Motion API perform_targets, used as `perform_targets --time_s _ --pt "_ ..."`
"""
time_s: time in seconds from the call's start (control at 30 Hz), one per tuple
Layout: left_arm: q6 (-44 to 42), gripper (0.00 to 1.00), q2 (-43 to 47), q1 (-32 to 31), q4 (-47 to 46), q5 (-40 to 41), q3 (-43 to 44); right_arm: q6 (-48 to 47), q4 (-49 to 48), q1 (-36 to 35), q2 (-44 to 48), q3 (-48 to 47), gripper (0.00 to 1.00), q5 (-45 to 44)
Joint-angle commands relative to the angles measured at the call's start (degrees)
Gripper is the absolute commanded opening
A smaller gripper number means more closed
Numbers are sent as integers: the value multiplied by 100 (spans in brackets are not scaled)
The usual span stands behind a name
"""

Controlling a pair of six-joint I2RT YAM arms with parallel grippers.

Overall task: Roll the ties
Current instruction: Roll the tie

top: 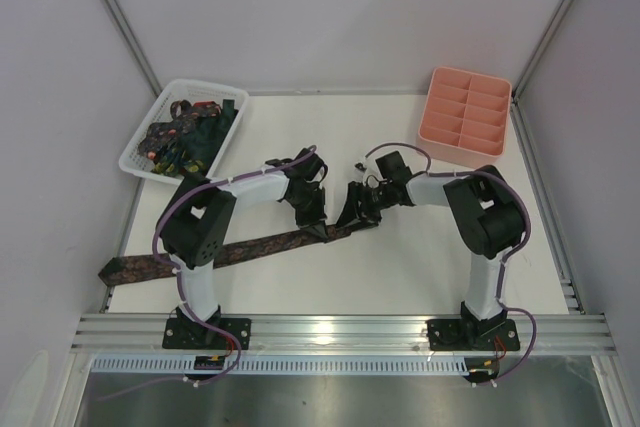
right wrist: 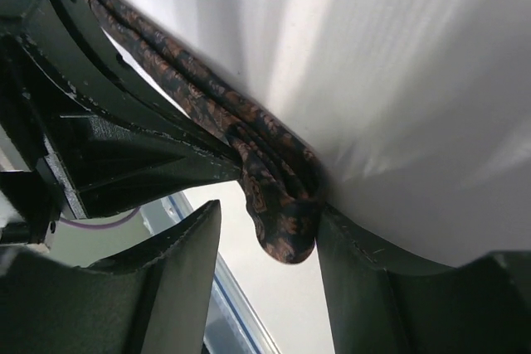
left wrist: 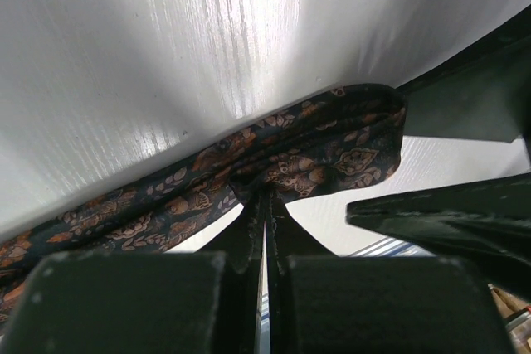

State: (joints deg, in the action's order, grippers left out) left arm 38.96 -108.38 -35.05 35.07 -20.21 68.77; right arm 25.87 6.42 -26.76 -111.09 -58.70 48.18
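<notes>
Rising from bases at the 6 o'clock edge and folded inward, meeting nose to nose at mid-frame. On the left arm (top: 255, 185), reaching toward 3 o'clock with wrist pitched down and jaws pressed fully together, pinching a fold of the brown tie (top: 260, 245). On the right arm (top: 440, 187), reaching toward 9 o'clock with jaws parted, straddling the tie's doubled end, just beside the left jaws.
</notes>
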Motion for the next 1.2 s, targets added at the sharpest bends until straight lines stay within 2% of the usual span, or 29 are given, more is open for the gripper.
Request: perform_targets --time_s 0.0,0.23,0.4,0.47,0.6,0.93,1.17 --pt "-134 0 -34 86 -27 -53 198 -47 -158 -110 -264 -1 53 -274" --pt "-205 0 -69 86 35 -36 251 647 -580 -127 69 393 38 -195" --pt "-178 0 -105 68 9 -97 268 1130 -580 -180 368 719 22 -327" --pt "-187 0 -131 24 0 -132 321 1236 -554 -189 518 885 11 -362" --pt "-143 0 -254 -177 44 -220 461 1421 -352 -206 895 1167 1 -537" --pt "190 1 70 -828 -18 -151 558 1430 878 -162 1950 1721 0 -1670" --pt "375 0 650 -1004 35 219 462 1351 1371 -171 2170 1713 0 -2102"
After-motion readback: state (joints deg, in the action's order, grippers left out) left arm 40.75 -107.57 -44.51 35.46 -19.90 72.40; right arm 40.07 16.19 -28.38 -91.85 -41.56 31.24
